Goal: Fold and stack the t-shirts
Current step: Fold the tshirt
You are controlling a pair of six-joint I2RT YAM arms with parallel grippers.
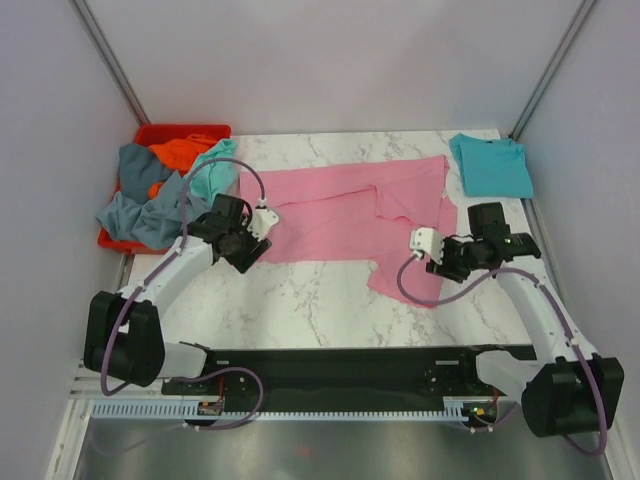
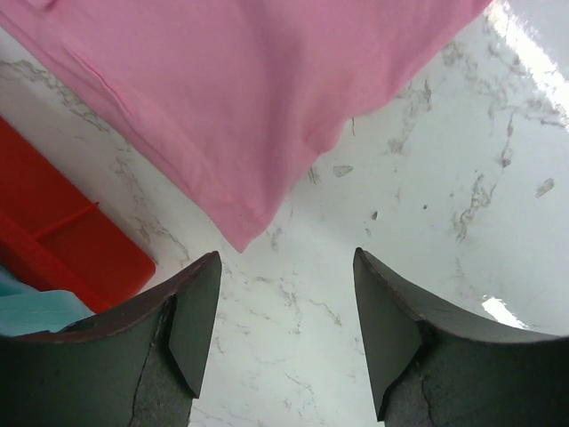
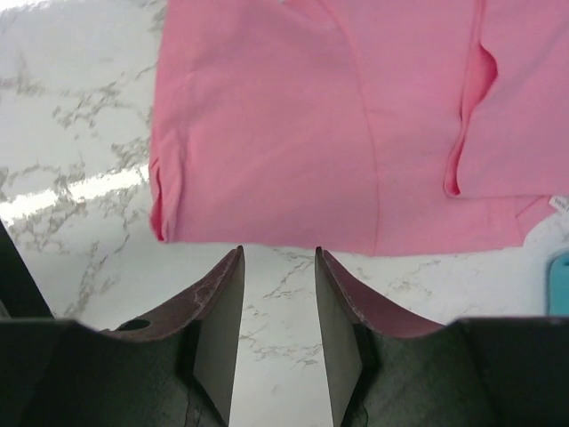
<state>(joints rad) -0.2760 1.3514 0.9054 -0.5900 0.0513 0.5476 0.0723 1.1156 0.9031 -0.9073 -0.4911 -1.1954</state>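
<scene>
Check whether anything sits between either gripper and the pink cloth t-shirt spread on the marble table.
Nothing visible. The left gripper and right gripper both stand open just short of the pink cloth t-shirt, with only the marble table showing in each gap.

bright even light, glare on table (image 2: 502,310)
</scene>
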